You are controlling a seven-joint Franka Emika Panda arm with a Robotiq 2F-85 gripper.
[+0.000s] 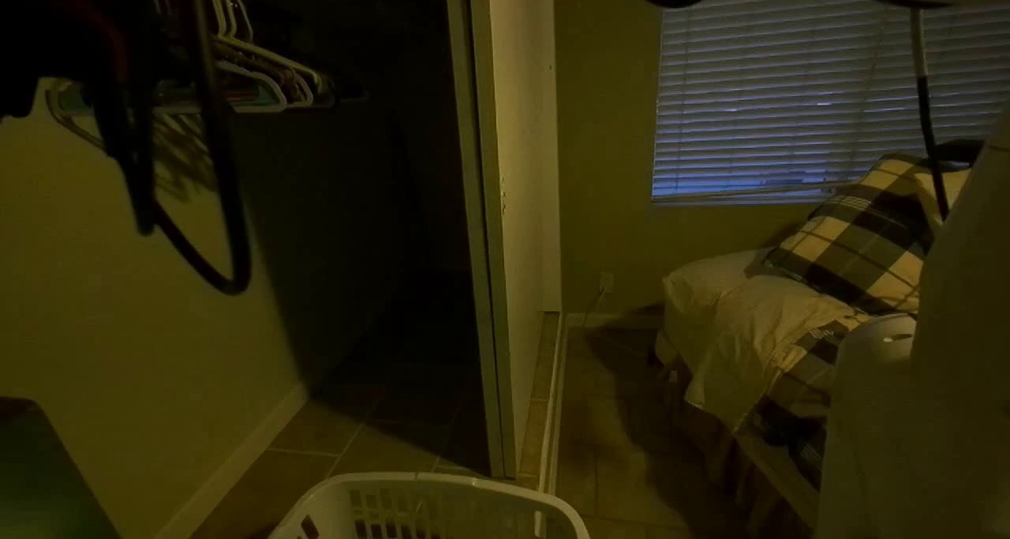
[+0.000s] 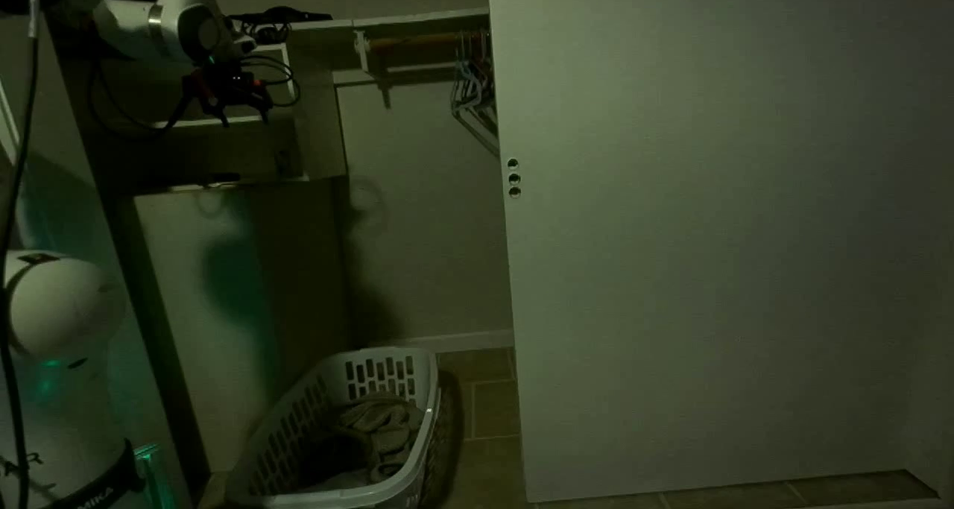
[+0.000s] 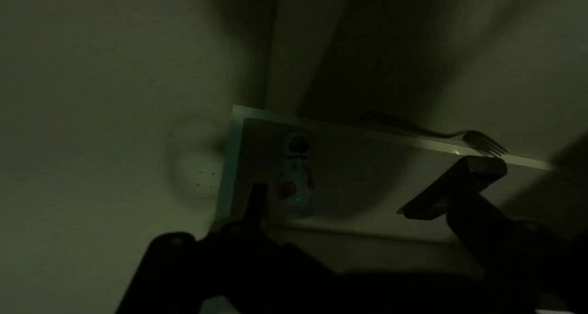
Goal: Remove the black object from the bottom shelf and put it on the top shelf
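Observation:
A black block-like object (image 3: 434, 192) lies on the pale bottom shelf (image 3: 367, 180) in the wrist view. My gripper (image 3: 360, 194) is open, with its fingers wide apart and nothing between the tips. The right finger overlaps part of the black object in this view; I cannot tell whether they touch. In an exterior view the gripper (image 2: 246, 123) hangs fingers down in front of the shelf unit, above the bottom shelf's edge (image 2: 272, 184). A thin dark shape (image 2: 223, 177), probably the black object, lies there. The top shelf (image 2: 417, 20) is higher up.
A fork (image 3: 477, 141) lies across the shelf's front edge. A pale item with a red spot (image 3: 296, 176) is near the left finger. A dark item (image 2: 287, 15) sits up high. A laundry basket (image 2: 428, 419), hangers (image 2: 469, 95) and a sliding door (image 2: 708, 233) are nearby.

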